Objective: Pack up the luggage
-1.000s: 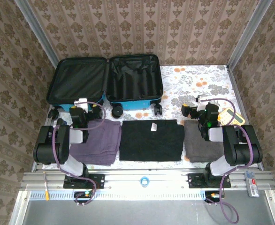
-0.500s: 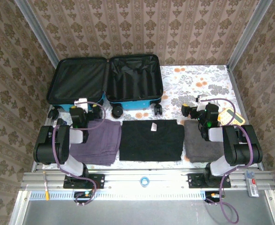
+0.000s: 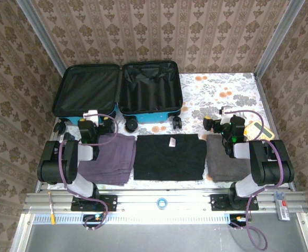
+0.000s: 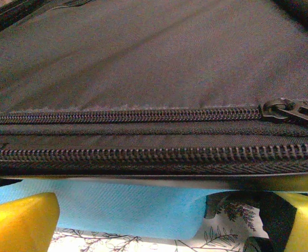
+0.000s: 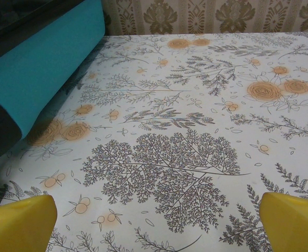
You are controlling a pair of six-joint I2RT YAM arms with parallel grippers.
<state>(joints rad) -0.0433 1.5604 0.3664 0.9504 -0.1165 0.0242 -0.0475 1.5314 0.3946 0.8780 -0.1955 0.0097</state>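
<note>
The luggage (image 3: pixel 149 114) lies open at the back of the table, a turquoise shell with black lining, both halves (image 3: pixel 86 90) facing up. In the left wrist view its zipper and black lining (image 4: pixel 143 68) sit close above the turquoise shell (image 4: pixel 117 205). My left gripper (image 4: pixel 159 231) is open just in front of that edge, yellow fingertips (image 4: pixel 17 220) wide apart and nothing between them. My right gripper (image 5: pixel 156 226) is open over the floral tablecloth (image 5: pixel 185 157), with the luggage (image 5: pixel 38 68) to its left. From above, the left gripper (image 3: pixel 97 119) and right gripper (image 3: pixel 219 122) hover about halfway back over the table.
Three folded cloths lie in a row before the arms: purple (image 3: pixel 109 157), black with a white tag (image 3: pixel 170 156), grey (image 3: pixel 225 157). A yellow object (image 3: pixel 258 131) sits at the right. The luggage's black wheels (image 3: pixel 130 125) face the cloths. Patterned walls close in three sides.
</note>
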